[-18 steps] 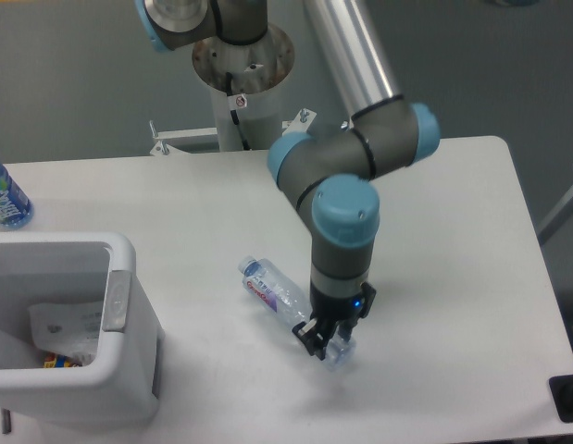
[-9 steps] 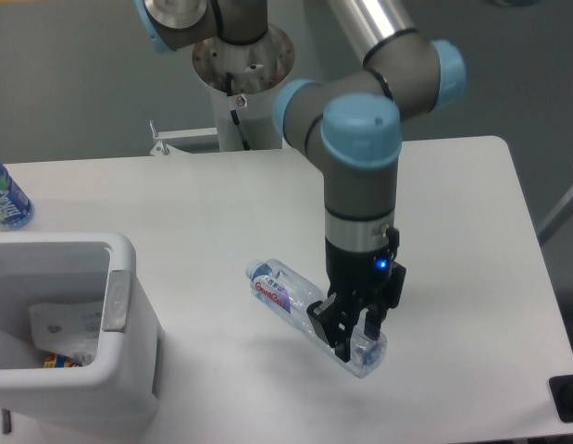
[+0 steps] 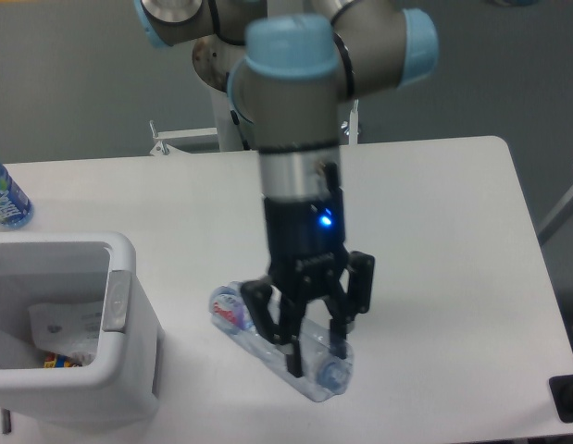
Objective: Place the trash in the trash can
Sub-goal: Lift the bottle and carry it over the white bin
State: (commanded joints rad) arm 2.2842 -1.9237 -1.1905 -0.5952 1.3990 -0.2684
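A white table [image 3: 453, 213] filled most of the room's view, set against a plain grey wall, with the arm's pale mounting post [image 3: 242, 92] rising behind its far edge. At the far left edge of the table stood a bottle with an all-blue label [image 3: 5, 196], only partly in view. Nearer the front on the left sat the trash can [image 3: 129, 370], a white bin with a thick rim and a grey patch on its right wall; inside it lay the crumpled whitish wrapper [image 3: 68, 326], with a scrap of something coloured showing just below it. Moving right, the clear bottle [image 3: 232, 313] appeared, its red-and-blue label at the left end and its blue cap at the lower right end, so that it ran on a slant from upper left to lower right. It was just right of the trash can and apart from it, and it hung well above the table. The gripper [image 3: 314, 356] stood over the bottle's right half, tilted well off straight down from the grey and blue arm [image 3: 295, 120], a blue light glowing on its black body. Its jaws were clamped on the bottle, one dark finger on each side of the clear body near the cap end. To the right of this the table ran on bare to its rounded far corner.
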